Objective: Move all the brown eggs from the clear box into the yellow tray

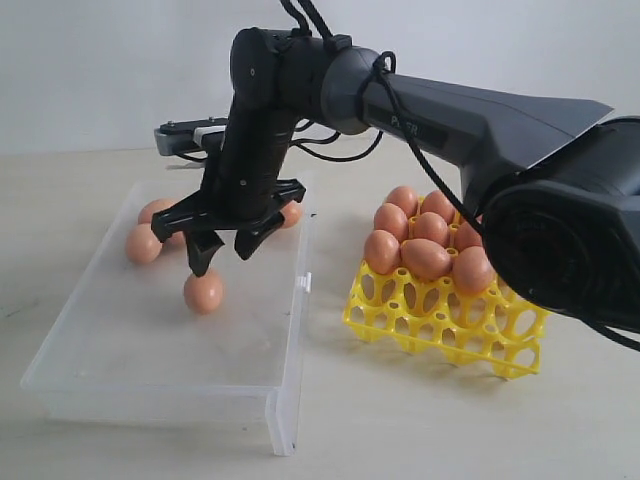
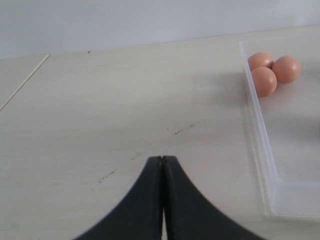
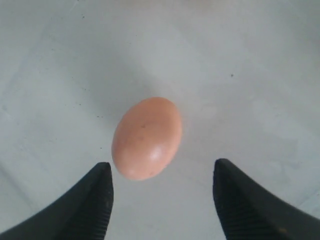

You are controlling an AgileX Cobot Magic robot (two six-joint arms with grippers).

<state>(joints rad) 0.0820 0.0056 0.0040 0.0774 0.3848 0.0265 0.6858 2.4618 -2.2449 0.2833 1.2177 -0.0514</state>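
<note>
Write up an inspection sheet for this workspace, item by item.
Surface: pale table, faint dark scuffs.
Job's things: clear box holds a lone egg, a corner cluster of three, and one more egg behind the arm. Yellow tray has tray eggs in its far cups; the nearest cups are empty.
Clutter: nothing seen.
Grippers: right gripper open above the lone egg, not gripping it; left gripper shut over bare table beside the box.
Cables: black cables loop off the right arm.
Surroundings: plain pale wall.
</note>
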